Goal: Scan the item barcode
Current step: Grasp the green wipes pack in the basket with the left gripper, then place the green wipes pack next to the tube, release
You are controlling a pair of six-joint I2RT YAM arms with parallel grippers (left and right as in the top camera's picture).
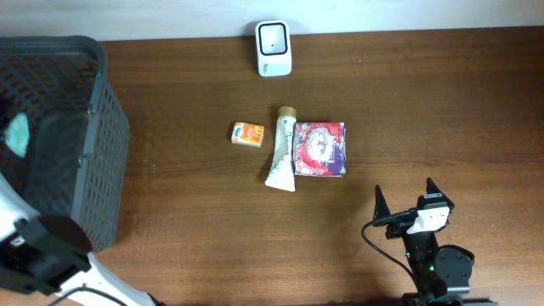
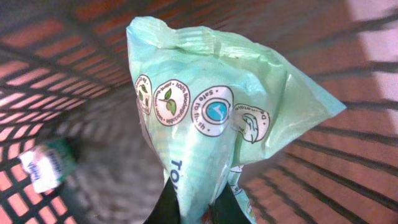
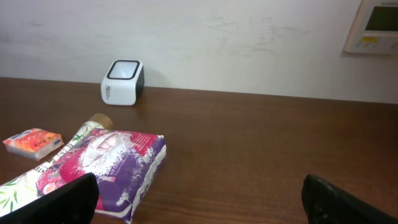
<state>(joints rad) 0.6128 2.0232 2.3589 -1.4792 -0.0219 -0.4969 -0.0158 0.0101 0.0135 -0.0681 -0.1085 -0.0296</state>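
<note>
In the left wrist view, my left gripper is shut on the lower end of a mint-green plastic packet with round printed badges. It hangs inside the black mesh basket. From overhead only a corner of the green packet shows through the basket's opening. No barcode shows on the side facing the camera. The white scanner stands at the table's far edge, also seen as the scanner by the wall. My right gripper rests open and empty near the front right, its fingers wide apart.
A small orange pack, a white-green tube and a purple-red packet lie in the table's middle. Another small green-white item lies at the basket's bottom. Bare wood lies between the purple-red packet and the right gripper.
</note>
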